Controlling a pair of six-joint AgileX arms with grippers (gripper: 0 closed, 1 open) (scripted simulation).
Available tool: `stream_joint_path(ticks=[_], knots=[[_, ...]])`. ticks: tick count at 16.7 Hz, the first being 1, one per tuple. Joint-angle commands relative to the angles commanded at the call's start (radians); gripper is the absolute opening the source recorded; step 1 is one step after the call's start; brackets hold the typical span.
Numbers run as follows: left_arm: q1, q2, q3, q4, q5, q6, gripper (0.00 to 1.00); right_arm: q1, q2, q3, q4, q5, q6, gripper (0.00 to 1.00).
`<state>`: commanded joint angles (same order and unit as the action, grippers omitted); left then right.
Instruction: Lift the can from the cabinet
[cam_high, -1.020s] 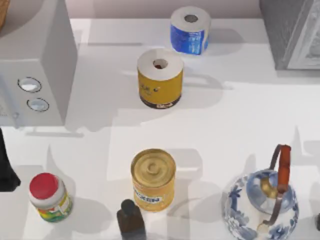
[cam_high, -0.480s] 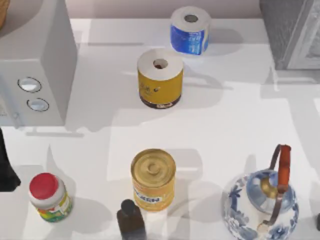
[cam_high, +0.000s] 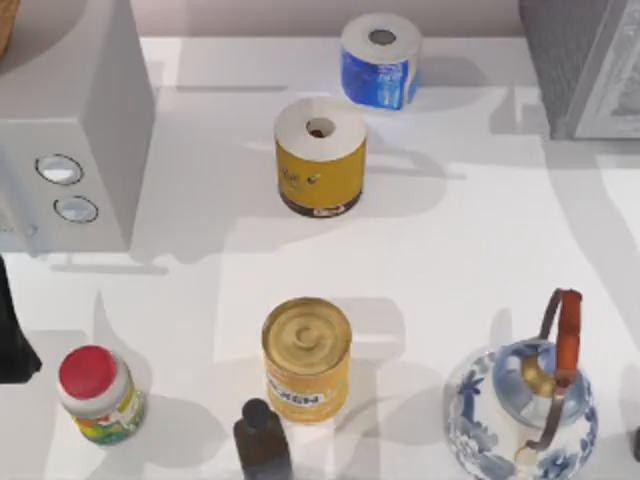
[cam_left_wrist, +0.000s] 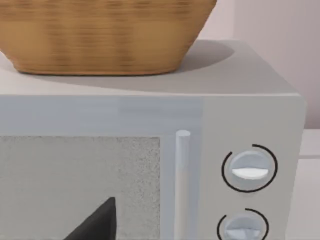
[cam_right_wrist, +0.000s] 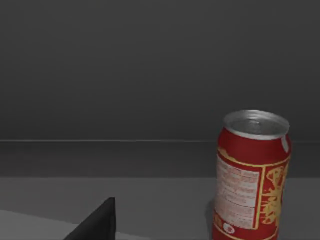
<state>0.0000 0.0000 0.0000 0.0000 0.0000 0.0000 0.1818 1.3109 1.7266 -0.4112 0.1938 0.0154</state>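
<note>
Where the right wrist view looks into a grey interior, this is how things stand.

Can: the can (cam_right_wrist: 251, 175) stands upright on a grey floor with a dark grey wall behind it, red with yellow print and a silvery top, ahead of the right arm's wrist and a little to one side of it, not touched by anything.

Right gripper: a dark wedge (cam_right_wrist: 97, 222) at the edge of the right wrist view is part of it, apart from the can; I cannot tell whether the fingers are spread or closed.

Cabinet: the cabinet (cam_high: 585, 65) sits at the top view's far right corner, grey with a speckled side and a pale framed front.

Left gripper: a dark part (cam_left_wrist: 95, 225) of it shows in the left wrist view, in front of the white box's speckled door; I cannot tell whether it is spread or closed.

Left arm: parked at the table's left edge, a black shape (cam_high: 12, 335) in the top view.

White box: the white box with two round knobs (cam_high: 70, 130) stands at the table's left, with a woven basket (cam_left_wrist: 100, 35) on its roof.

Table (cam_high: 450, 260) items: a yellow tin (cam_high: 307, 358), a red-lidded jar (cam_high: 98, 395), a dark bottle (cam_high: 262, 440), a blue-and-white teapot (cam_high: 525, 405), a yellow-wrapped roll (cam_high: 321, 157) and a blue-wrapped roll (cam_high: 380, 60), all standing apart from one another.
</note>
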Motion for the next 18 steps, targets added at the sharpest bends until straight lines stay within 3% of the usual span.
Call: stream_joint_path(ticks=[18], knots=[[0.0,0.0,0.0,0.0,0.0,0.0,1.0,-0.038,0.0,-0.135,0.135,-0.029,-0.003,1.0]])
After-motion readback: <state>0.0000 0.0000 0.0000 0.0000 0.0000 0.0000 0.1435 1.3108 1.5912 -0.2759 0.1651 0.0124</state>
